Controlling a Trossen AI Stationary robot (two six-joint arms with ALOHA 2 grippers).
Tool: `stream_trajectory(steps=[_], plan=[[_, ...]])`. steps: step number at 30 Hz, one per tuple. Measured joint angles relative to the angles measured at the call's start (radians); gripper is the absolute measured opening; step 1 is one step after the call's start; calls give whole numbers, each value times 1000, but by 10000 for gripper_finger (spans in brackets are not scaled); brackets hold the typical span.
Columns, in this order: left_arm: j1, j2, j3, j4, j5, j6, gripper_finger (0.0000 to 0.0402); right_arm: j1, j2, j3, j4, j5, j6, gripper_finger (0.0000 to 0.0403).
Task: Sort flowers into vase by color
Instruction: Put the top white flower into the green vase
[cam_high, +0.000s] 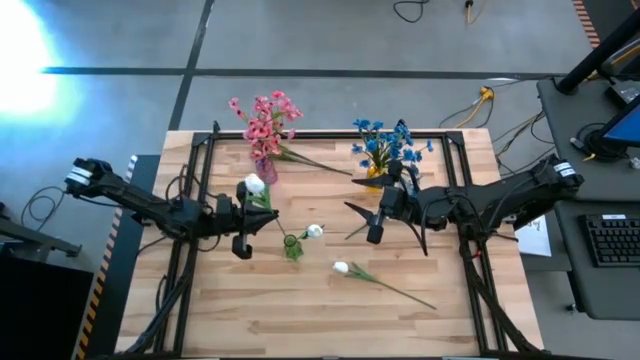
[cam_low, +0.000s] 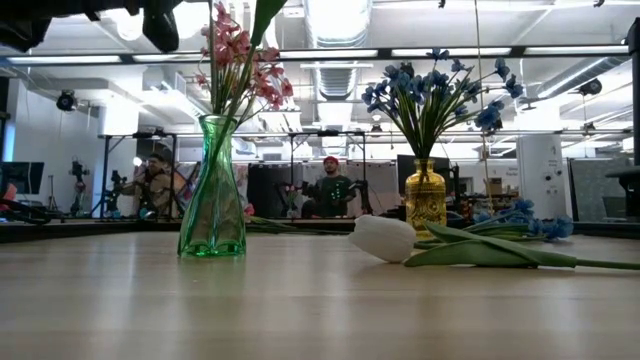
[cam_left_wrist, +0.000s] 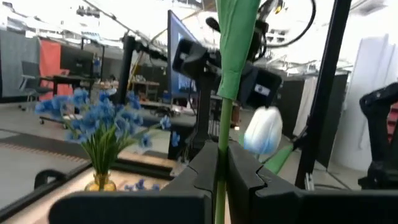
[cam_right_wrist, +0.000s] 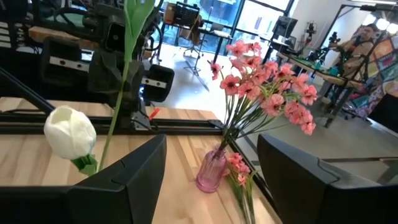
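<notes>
Flowers lie in several places on the wooden table (cam_high: 300, 310). One white tulip (cam_high: 254, 184) is up off the board, its green stem clamped between the closed fingers of the left gripper (cam_high: 243, 243); in the left wrist view the stem (cam_left_wrist: 222, 155) runs straight up through the shut fingers (cam_left_wrist: 202, 174), long axis upright, with a broad leaf above — the bloom (cam_left_wrist: 263, 130) is out of view higher up. A second white tulip (cam_high: 342, 267) lies flat toward the table's near edge, head pointing to the left arm's side and its thin stem trailing away toward the right arm's side. A third white bloom (cam_high: 315, 231) stands in the green vase (cam_high: 292, 247) at mid-table. Pink sprigs (cam_high: 265, 115) stand in the pink vase (cam_high: 266, 171) and blue sprigs (cam_high: 385, 140) in the yellow vase (cam_high: 375, 172), both fanning up and outward near the far edge.

The left arm reaches in from its side, wrist held so the gripper points roughly level. The right arm stretches in from the opposite side, its right gripper (cam_high: 377, 228) hovering near the blue bunch with fingers (cam_right_wrist: 124, 180) part open and nothing between them.

From table height the grippers are cut off at the top edge, and the green vase hides part of the pink stems — which blooms sit in which vase is hard to read there.
</notes>
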Motion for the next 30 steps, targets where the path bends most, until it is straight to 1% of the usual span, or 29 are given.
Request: stream_trajectory(steps=[7, 16, 30], plan=[[0, 56, -8, 12, -35, -5, 0, 0, 7, -2, 2, 5, 0, 244], [0, 125, -9, 50, -35, 49, 0, 0, 7, -2, 0, 5, 0, 244], [-1, 167, -9, 53, -35, 53, 0, 0, 7, -2, 0, 5, -4, 244]])
